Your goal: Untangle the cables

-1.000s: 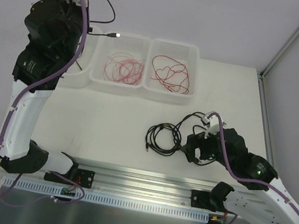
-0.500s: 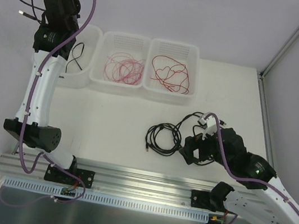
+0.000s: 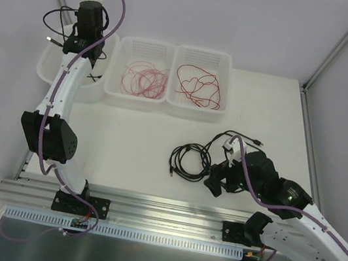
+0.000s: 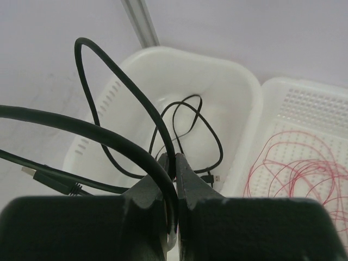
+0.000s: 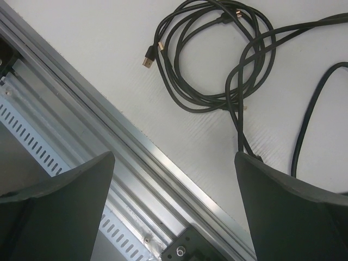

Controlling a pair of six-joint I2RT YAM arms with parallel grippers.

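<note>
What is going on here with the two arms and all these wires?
The left pincer is shut on a black cable, holding it above the leftmost white plastic bin. The right pincer hangs open beside a coil of black cables on the table. Fine red wires lie in the two other bins.

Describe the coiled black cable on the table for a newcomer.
On the white table, nearer than the three bins, the coiled black cable lies just left of the right arm's fingers. Unlike the red wires, it sits outside any bin.
</note>
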